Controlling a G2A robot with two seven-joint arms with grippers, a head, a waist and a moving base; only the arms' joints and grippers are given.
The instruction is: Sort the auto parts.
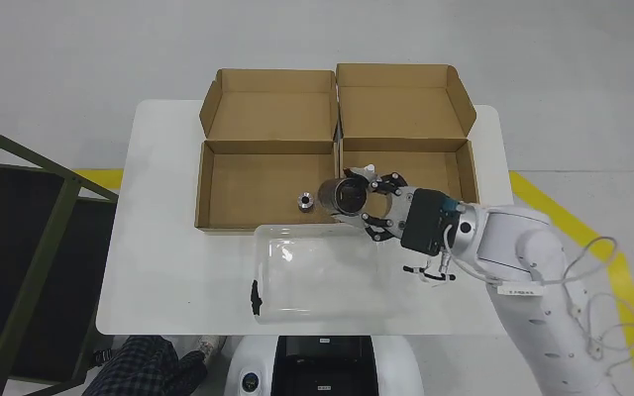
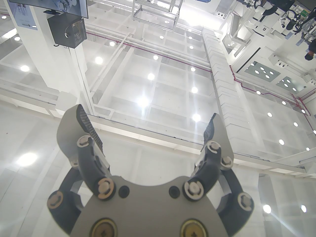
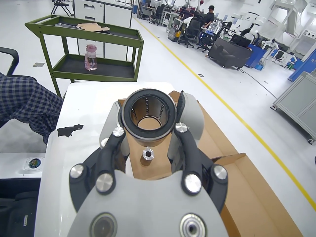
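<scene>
My right gripper is shut on a hollow metal cylinder with black rims, a bearing-like sleeve. It holds the sleeve on its side, above the near right corner of the left cardboard box. A small silver bushing stands on that box's floor, just beside the held sleeve. The right cardboard box sits next to it. My left gripper points up at the ceiling, open, with nothing between its fingers.
A clear plastic tray lies on the white table in front of the boxes, with a small black piece at its left rim. Both boxes have lids folded back. A green cart stands left of the table.
</scene>
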